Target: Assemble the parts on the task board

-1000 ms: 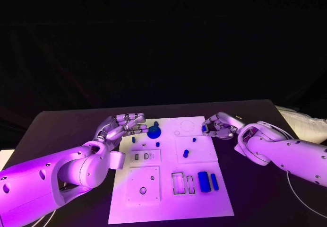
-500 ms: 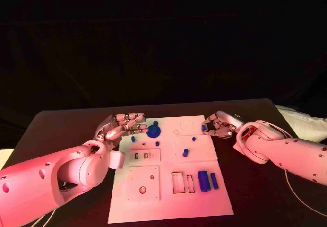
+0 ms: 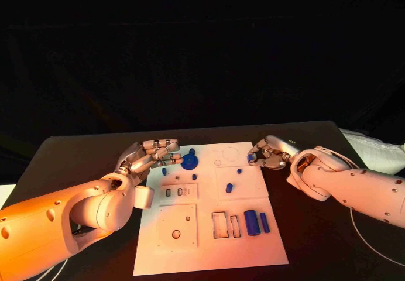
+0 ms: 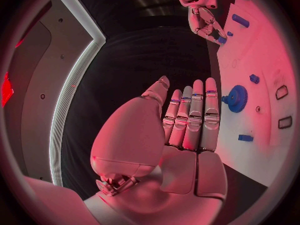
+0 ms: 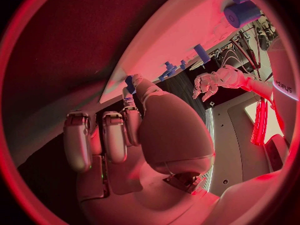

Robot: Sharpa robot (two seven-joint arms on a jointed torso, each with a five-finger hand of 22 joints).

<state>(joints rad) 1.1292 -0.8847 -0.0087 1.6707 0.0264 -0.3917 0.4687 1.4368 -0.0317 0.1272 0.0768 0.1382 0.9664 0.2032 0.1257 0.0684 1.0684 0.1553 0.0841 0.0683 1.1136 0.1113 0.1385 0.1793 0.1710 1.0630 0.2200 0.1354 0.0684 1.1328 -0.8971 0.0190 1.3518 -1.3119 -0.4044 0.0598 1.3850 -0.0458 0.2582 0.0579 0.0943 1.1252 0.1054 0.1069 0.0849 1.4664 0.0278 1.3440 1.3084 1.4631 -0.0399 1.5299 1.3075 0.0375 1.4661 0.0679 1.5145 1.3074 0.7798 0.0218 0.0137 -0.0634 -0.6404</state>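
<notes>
White and flat, the task board lies mid-worktop, carrying smooth blue parts: a toothed gear at its 11 o'clock and two cylinders at 4 o'clock. The right hand, at the board's 1 o'clock corner, pinches a small blue part in its fingers. The left hand hangs beside the gear, fingers straight, holding nothing.

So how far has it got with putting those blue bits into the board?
Some way in: a gear and small pegs seem to stand on the task board. The right hand pinches a small blue part. Two blue bars lie loose beside open slots.
</notes>
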